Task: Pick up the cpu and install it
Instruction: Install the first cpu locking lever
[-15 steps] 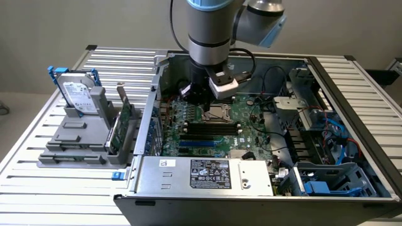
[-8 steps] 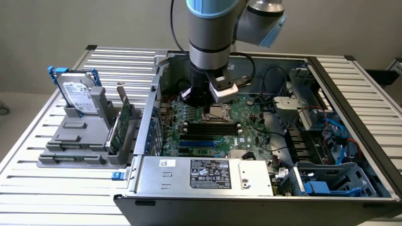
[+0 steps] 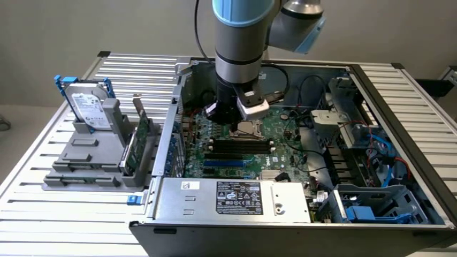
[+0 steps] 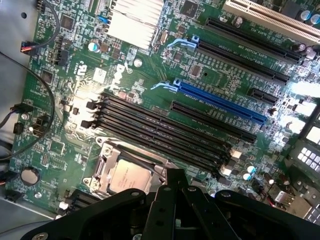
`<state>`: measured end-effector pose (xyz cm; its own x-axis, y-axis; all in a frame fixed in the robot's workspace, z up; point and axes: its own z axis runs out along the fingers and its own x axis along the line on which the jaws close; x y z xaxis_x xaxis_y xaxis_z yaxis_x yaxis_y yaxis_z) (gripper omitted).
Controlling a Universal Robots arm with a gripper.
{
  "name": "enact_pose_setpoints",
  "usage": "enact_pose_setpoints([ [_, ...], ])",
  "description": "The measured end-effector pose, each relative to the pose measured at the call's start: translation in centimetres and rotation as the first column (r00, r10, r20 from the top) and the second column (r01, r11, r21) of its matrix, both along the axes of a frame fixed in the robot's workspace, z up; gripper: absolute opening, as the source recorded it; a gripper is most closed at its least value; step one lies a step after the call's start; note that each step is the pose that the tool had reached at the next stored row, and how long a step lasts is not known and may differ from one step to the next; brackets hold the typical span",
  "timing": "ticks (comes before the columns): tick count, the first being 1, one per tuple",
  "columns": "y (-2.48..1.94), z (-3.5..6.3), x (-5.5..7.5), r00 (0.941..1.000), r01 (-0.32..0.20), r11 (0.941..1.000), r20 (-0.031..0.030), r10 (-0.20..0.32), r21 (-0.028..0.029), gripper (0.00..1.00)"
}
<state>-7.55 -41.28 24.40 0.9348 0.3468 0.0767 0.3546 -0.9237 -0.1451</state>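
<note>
The cpu point(image 4: 129, 178), a small square chip with a silvery-beige top, lies flat inside the metal socket frame point(image 4: 102, 167) on the green motherboard point(image 4: 140, 75). In the exterior view the cpu point(image 3: 250, 127) sits in the middle of the open computer case. My gripper point(image 4: 175, 176) hangs just above the board beside the socket. Its black fingers are shut together with nothing between them. In the exterior view the gripper point(image 3: 230, 122) stands upright over the board, close to the socket on the exterior view's left side of it.
Black memory slots point(image 4: 165, 127) run beside the socket, with a finned heatsink point(image 4: 135, 22) further off. The case walls point(image 3: 175, 107) ring the board, and a power supply point(image 3: 239, 198) sits at the front. A grey stand outside holds a hard drive point(image 3: 89, 107) and a green card point(image 3: 143, 134).
</note>
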Motion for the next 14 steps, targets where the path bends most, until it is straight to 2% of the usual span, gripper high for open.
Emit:
enact_pose_setpoints([
  [8,-0.02,-0.52,0.0,0.9995,0.021,0.9998,-0.0256,-0.021,0.0015,0.11],
  [10,-0.02,-0.69,0.0,0.9994,0.023,0.9997,-0.0281,-0.022,0.0028,0.11],
  [14,-0.03,-1.14,0.0,0.9993,0.025,0.9997,-0.0286,-0.025,0.0064,0.11],
])
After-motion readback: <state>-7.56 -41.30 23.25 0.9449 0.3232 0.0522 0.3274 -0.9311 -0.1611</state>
